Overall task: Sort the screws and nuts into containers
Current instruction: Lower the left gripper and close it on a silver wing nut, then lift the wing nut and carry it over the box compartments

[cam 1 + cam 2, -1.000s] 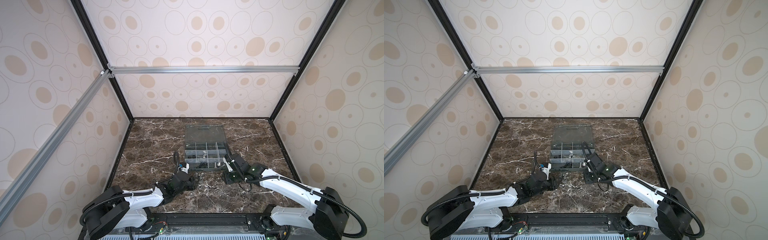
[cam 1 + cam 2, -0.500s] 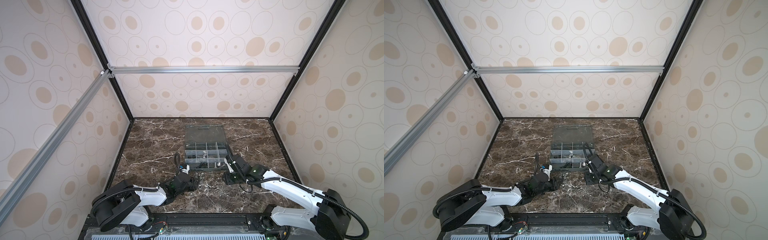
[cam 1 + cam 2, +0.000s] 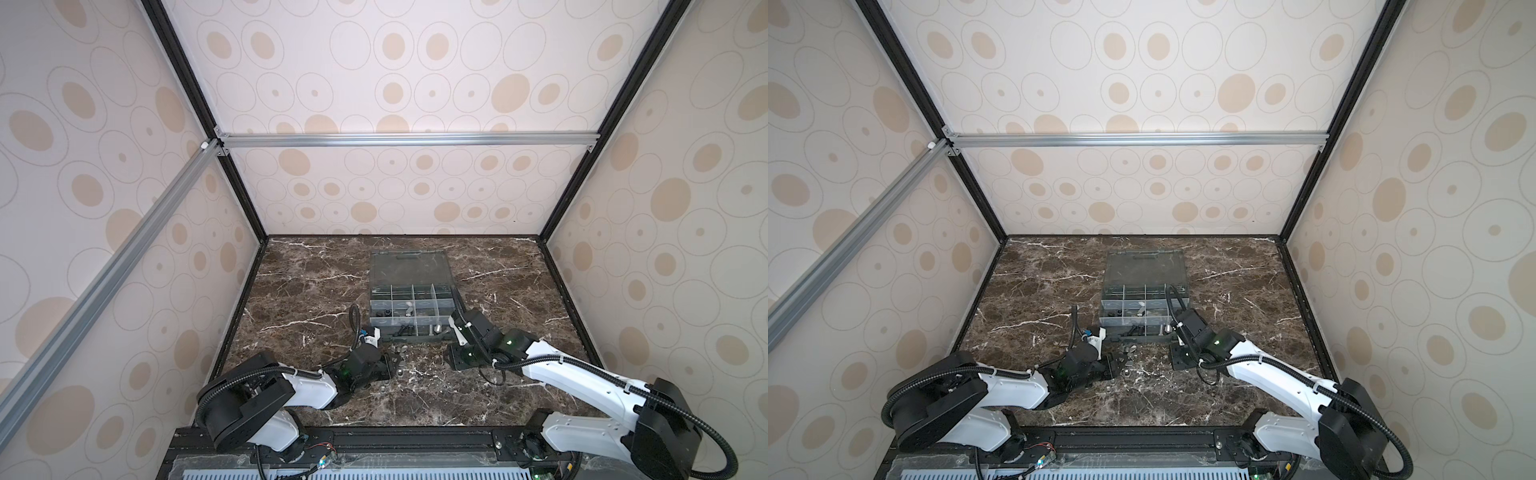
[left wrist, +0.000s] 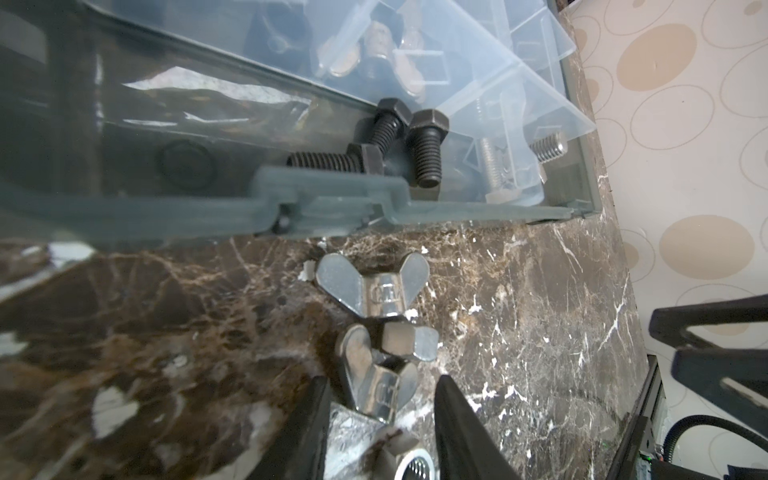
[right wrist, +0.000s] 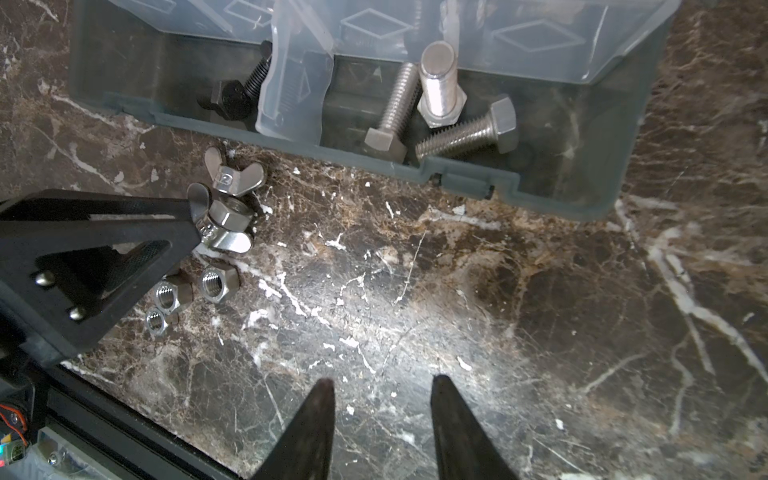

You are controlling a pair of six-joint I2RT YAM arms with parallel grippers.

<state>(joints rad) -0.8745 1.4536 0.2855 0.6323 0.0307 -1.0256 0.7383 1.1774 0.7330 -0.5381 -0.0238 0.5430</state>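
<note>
Though threaded, matte black screws (image 4: 424, 151).

Screws (image 5: 461, 135) lie in containers (image 5: 561, 195); nuts (image 5: 219, 283) just outside

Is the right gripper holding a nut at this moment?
No, in the right wrist view the right gripper stands open above the bare marble tabletop, with nothing between its fingers.

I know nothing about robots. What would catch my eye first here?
A grey box sits in the middle with its lid open, with black screws and silver screws lying inside along its front edge. Right before it, shiny nuts litter the marble table, and the left jaws straddle a wing nut.
</note>
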